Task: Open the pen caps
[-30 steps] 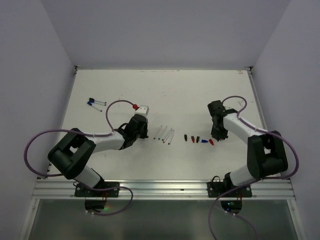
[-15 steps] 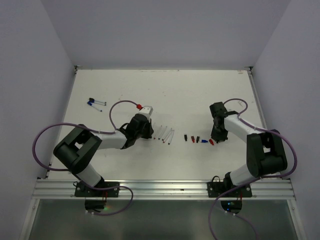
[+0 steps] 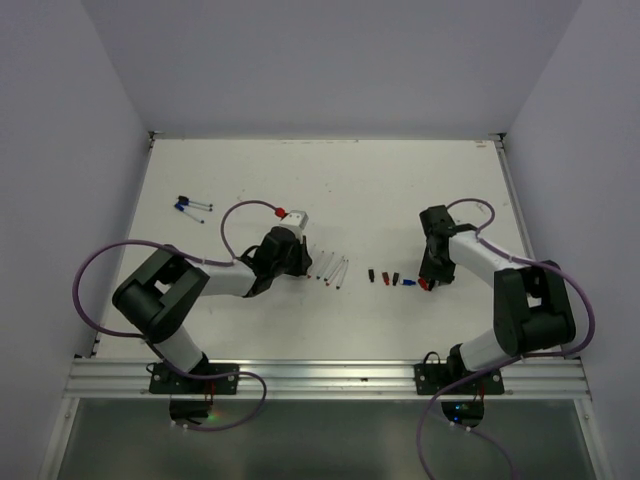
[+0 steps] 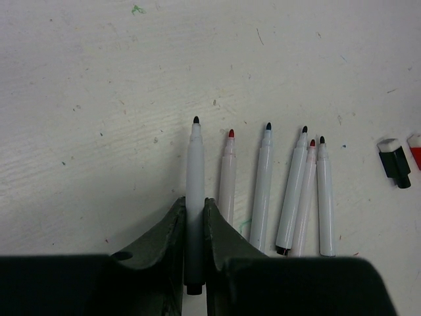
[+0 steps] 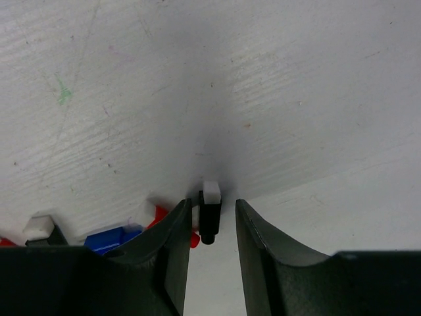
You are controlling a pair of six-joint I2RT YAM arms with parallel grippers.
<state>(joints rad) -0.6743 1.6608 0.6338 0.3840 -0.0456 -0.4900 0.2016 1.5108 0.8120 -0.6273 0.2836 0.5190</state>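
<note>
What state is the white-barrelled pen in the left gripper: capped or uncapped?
Uncapped. The white-barrelled pen, clamped in the left gripper, shows its bare black tip.

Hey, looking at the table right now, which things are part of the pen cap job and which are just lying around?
Job: pen in the left tool; five uncapped pens beside it; black cap inside the open right tool; loose caps in a row; three pens with blue and black ends far left.
Not job: purple cables; red connector; metal rail.
</note>
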